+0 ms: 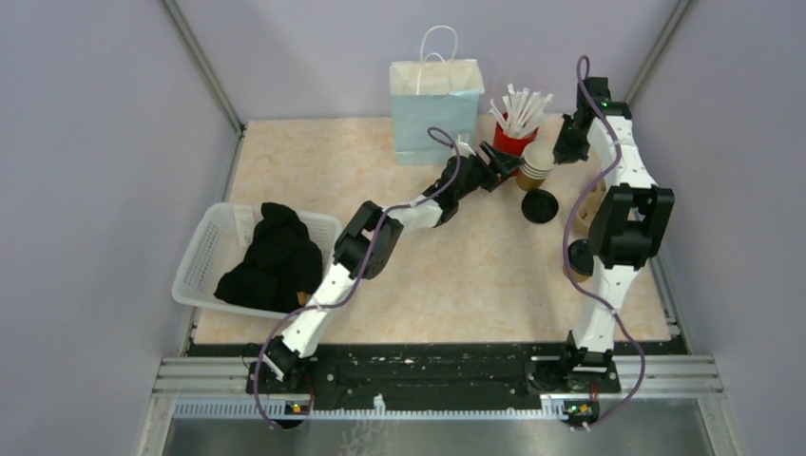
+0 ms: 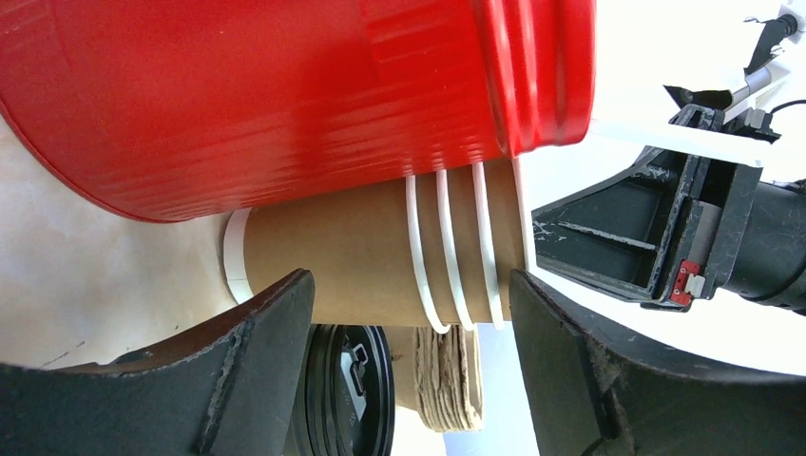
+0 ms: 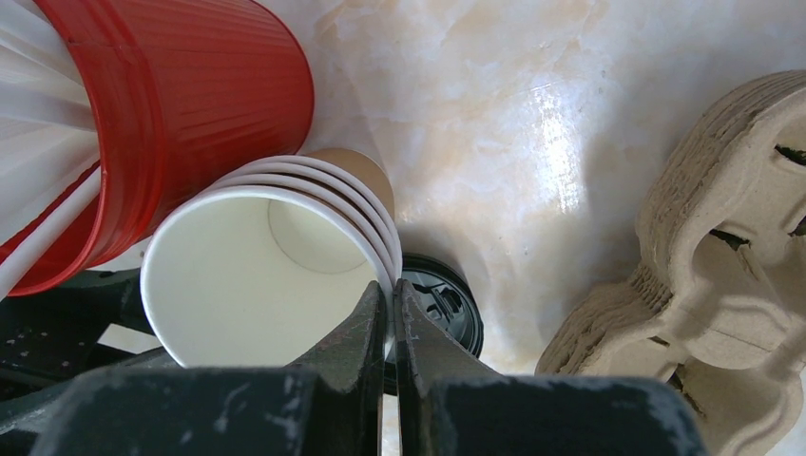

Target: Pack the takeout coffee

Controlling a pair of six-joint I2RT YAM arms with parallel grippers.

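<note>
since the brown cups [image 2: 361, 247] stand stacked right beside the red cup [image 2: 285, 95], the left gripper [image 2: 411, 285] — spread just short of them — should clamp the lower cups gently, letting the right gripper [image 3: 393, 304], pressed together at the top rim, lift one.

Shows a pale blue paper bag with white cord handles [image 1: 435, 114] upright at top centre of a beige marbled tabletop [image 1: 456, 275]. Places a red plastic cup of white straws [image 1: 511, 141] just right of it, with a stack of brown kraft-paper cups [image 1: 536, 163] just beside, lower right. Finds a round black plastic lid [image 1: 540, 205] flat just below the stack. Puts the left gripper [image 1: 508, 163] at the stack's left, the right gripper [image 1: 568, 150] near its right. Keeps a white plastic lattice basket [image 1: 197, 252] holding a black cloth heap [image 1: 273, 258] at frame left.
</note>
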